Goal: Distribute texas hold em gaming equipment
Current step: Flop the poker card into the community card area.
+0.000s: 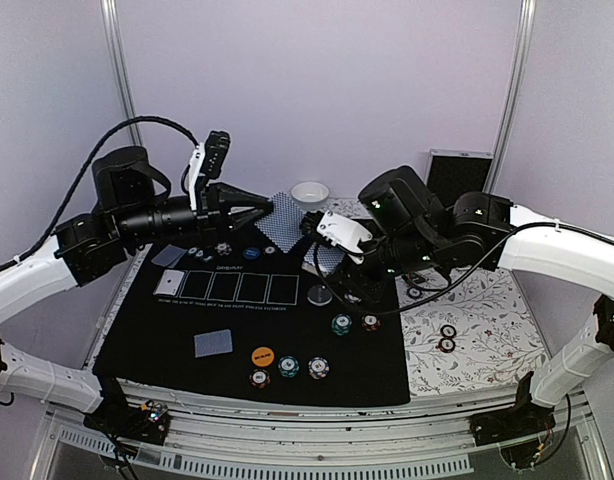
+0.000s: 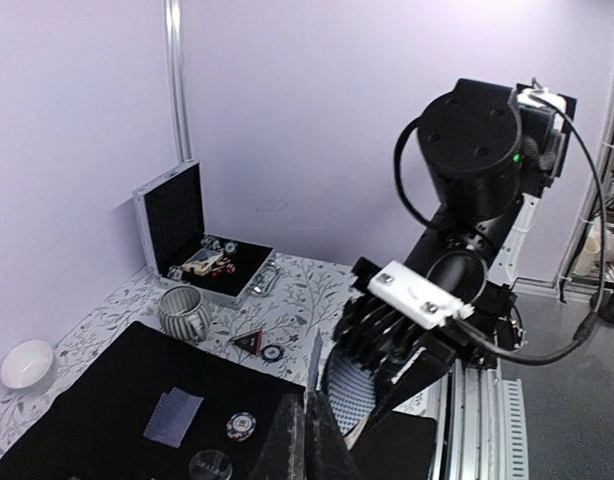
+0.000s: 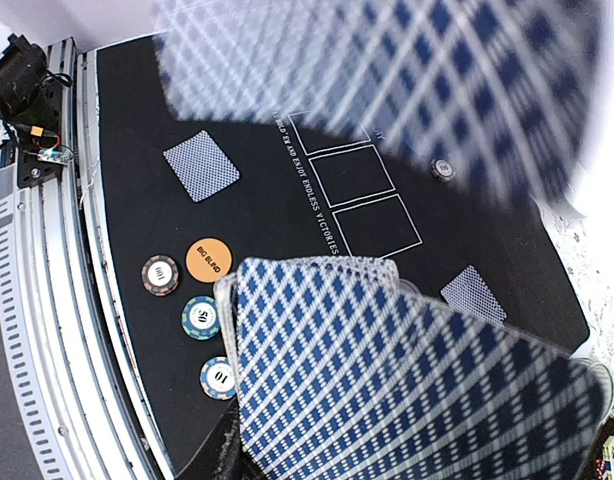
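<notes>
- One blue-checked playing card (image 1: 285,215) is pinched in my left hand (image 1: 268,208), whose fingers are closed flat on it. It sticks out past the fingertips toward the right arm, over the far edge of the mat (image 1: 167,365).
- From the left wrist camera that card shows edge-on as a thin upright sliver, with the deck (image 3: 387,380) just to its right. I cannot tell whether the two touch.
- My right hand (image 1: 331,262) is clamped on the deck, which is slightly fanned: stiff, glossy stock with a lattice back.
- As I judge it, the coming move turns on drawing the card leftward, away from the deck and along its own plane. The left arm is the nearer one to the face-down card (image 1: 213,343) on the left half of the mat.
- Black felt with white printed boxes, the mat looks soft and grippy, so a card should slide little on it.
- Round striped chips (image 1: 289,367) and an orange disc (image 1: 263,355) cluster near the front edge, well apart from both hands.
- Beyond the card, a white bowl (image 1: 309,192) stands on the floral-clothed table (image 1: 487,310).
</notes>
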Controlling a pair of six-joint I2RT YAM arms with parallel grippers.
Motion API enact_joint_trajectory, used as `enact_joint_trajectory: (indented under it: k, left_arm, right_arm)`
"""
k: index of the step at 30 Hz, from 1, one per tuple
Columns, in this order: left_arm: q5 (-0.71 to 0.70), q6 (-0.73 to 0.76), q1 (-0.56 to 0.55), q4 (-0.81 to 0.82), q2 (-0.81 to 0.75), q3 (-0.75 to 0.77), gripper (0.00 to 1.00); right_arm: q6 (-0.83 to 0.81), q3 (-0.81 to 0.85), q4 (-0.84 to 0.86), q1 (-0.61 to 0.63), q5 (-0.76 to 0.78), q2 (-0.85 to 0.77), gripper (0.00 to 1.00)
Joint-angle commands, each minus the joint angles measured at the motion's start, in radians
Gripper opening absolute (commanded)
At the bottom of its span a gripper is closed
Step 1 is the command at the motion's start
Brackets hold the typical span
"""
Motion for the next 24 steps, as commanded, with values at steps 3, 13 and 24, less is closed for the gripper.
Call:
enact_joint_trajectory:
  k: [3, 13, 24]
  left_arm:
    - [-0.240, 0.187, 0.103, -0.184, -0.058, 0.056, 0.00]
    - [-0.237, 0.986, 0.497, 0.036, -0.003, -0.282, 0.00]
    - [0.282, 1.307, 0.829, 0.113, 0.296, -0.328, 0.00]
  right_arm:
    - [0.025, -0.029, 0.021, 0.003, 0.019, -0.063, 0.04]
    - [0.014, -0.073, 0.055, 0.002, 0.004, -0.109, 0.04]
    - [0.023, -0.130, 0.066, 0.002, 0.008, -0.176, 0.04]
